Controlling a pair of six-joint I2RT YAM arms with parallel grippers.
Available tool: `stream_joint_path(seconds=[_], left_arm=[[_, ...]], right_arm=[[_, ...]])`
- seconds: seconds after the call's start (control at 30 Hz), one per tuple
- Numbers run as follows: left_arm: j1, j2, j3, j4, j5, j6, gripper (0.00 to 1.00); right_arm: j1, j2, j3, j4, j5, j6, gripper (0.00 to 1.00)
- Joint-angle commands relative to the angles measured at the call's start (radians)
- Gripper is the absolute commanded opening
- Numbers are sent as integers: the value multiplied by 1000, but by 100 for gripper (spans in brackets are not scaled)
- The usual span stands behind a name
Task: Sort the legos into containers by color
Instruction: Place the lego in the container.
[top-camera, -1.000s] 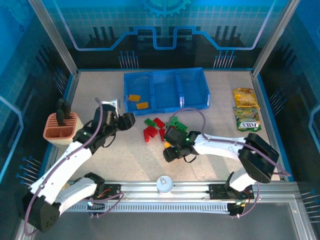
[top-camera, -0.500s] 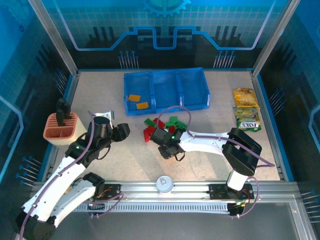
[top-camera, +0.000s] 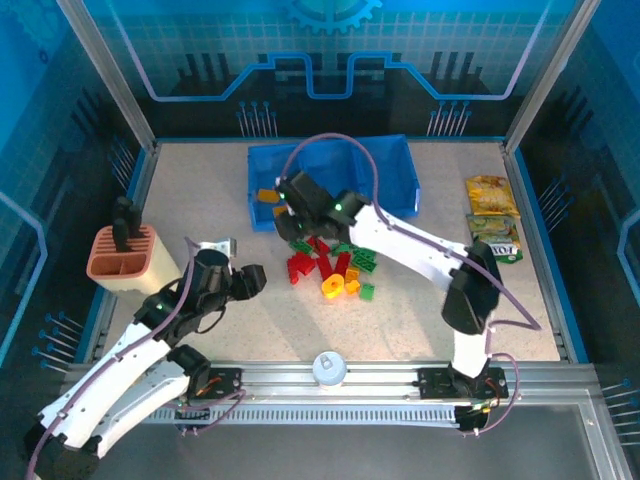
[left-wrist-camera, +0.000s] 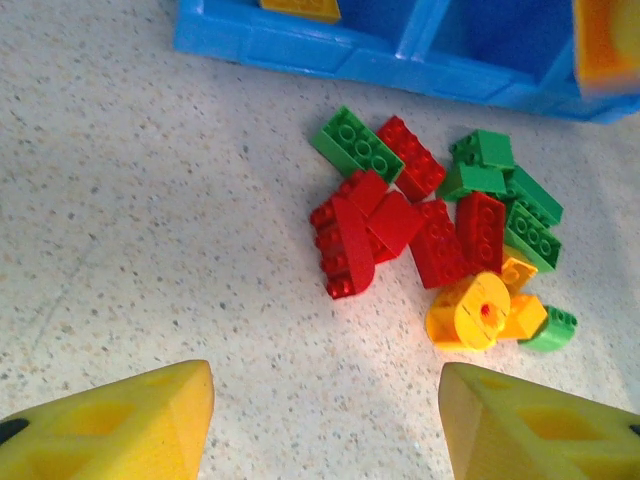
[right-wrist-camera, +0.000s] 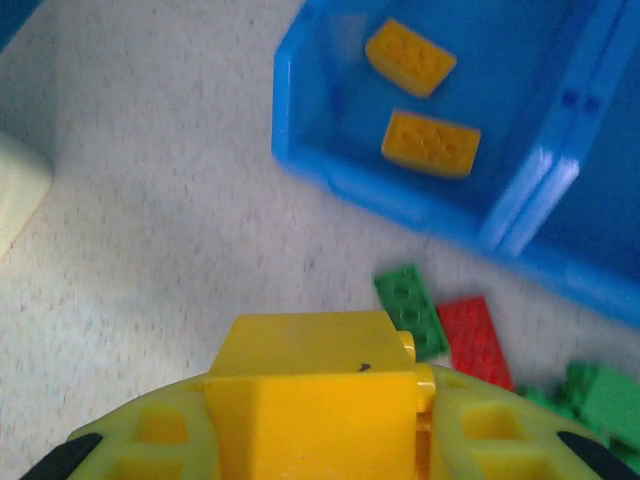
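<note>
A loose pile of red, green and yellow-orange legos (top-camera: 330, 265) lies on the table in front of the blue tray of containers (top-camera: 385, 180); the pile (left-wrist-camera: 430, 230) shows in the left wrist view too. My right gripper (top-camera: 290, 198) is shut on a yellow lego (right-wrist-camera: 310, 380) and hovers by the front edge of the left container (right-wrist-camera: 300, 160). Two orange legos (right-wrist-camera: 432, 143) lie in that container. My left gripper (top-camera: 255, 277) stands open left of the pile, its fingertips (left-wrist-camera: 130, 420) above bare table.
A terracotta slotted holder (top-camera: 120, 255) stands at the left edge. Two snack packets (top-camera: 492, 215) lie at the right edge. A white round knob (top-camera: 329, 367) sits on the front rail. Bare table lies between the pile and the rail.
My right arm closed on a yellow lego at the pile and swung up and left to the tray's left container. My left gripper drew back slightly toward the near edge.
</note>
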Motion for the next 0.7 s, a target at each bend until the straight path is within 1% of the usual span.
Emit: stream_joint_path(seconds=[0.0, 0.17, 0.27, 0.37, 0.53, 0.67], left_arm=[[-46, -59, -25, -60, -53, -60, 62], [-69, -130, -30, -126, -70, -82, 62], [-71, -150, -29, -146, -68, -85, 62], [-72, -151, -26, -150, -67, -85, 62], [-73, -145, -19, -143, -66, -80, 62], [-74, -118, -8, -140, -62, -73, 62]], right_arm=[[-46, 159, 146, -47, -69, -84, 32], [-104, 386, 427, -108, -92, -94, 32], [-114, 499, 581, -148, -78, -109, 32], [-116, 575, 690, -171, -70, -115, 34], [-123, 619, 731, -170, -69, -80, 39], [-121, 609, 717, -158, -75, -70, 48]])
